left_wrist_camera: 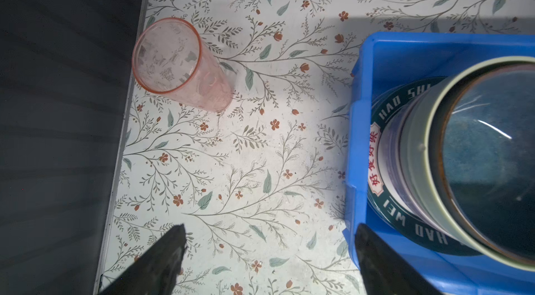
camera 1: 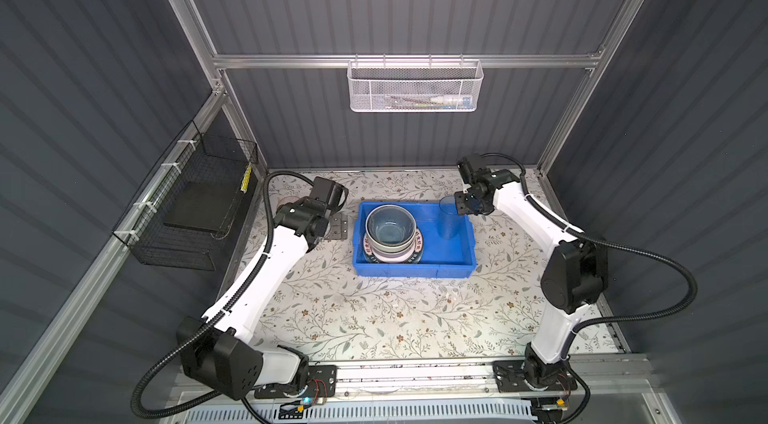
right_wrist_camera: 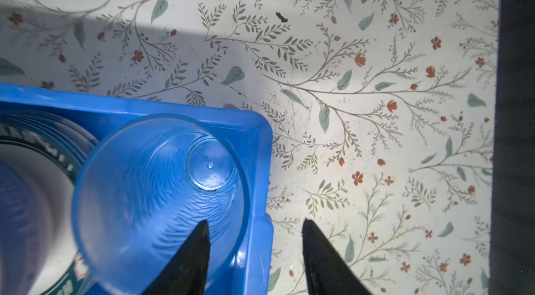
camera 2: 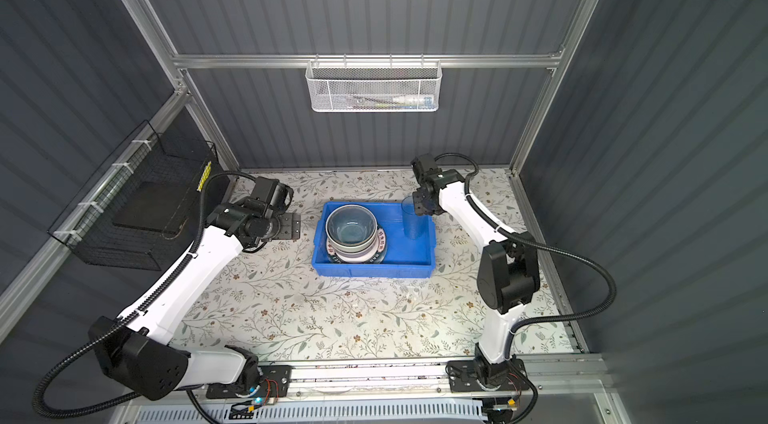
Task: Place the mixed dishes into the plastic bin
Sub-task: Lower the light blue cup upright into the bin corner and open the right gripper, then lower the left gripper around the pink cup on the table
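The blue plastic bin sits mid-table. Its left half holds a stack of dishes: a blue bowl on top of other bowls, over a dark lettered plate. A translucent blue tumbler stands upright in the bin's far right corner. My right gripper hangs open at its rim, one finger inside the mouth and one outside over the table. A pink tumbler stands at the table's far left. My left gripper is open and empty between it and the bin.
A black wire basket hangs on the left wall beside the left arm. A white mesh basket hangs on the back wall. The dark wall panel runs close to the left of the pink tumbler. Floral tabletop stretches in front of the bin.
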Motion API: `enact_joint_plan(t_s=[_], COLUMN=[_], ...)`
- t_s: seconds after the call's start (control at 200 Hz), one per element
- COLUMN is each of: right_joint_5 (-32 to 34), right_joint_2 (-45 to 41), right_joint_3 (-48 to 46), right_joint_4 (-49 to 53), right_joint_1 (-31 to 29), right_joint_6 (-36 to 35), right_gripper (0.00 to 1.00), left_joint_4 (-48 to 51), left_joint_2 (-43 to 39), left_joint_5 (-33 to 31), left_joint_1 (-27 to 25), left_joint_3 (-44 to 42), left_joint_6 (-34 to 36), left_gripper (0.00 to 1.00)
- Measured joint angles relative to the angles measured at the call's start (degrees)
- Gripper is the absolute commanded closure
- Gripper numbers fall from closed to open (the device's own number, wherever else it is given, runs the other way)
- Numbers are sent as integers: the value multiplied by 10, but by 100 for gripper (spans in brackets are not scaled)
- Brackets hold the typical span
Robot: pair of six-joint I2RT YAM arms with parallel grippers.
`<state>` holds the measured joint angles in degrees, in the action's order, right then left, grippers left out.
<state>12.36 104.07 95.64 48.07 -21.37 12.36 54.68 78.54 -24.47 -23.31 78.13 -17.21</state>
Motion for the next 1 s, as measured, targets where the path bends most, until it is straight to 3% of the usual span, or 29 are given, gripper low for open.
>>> enact_joint_plan(t_s=[0.46, 0.796, 1.001], right_joint_5=[-85, -127, -138], right_joint_2=[-143, -172, -176], right_joint_3=[-82, -143, -171], right_joint_4=[-29, -55, -66], right_joint_1=[-2, -5, -7], right_joint_6=[7, 9, 11], right_gripper=[34, 34, 34], left_joint_4=[0, -22, -39], left_joint_2=[87, 164, 208], left_joint_5=[-58, -102, -121], left_joint_1=[86, 153, 171], left_joint_3=[62, 103, 121], left_joint_6=[39, 72, 85], left_gripper=[22, 41, 43])
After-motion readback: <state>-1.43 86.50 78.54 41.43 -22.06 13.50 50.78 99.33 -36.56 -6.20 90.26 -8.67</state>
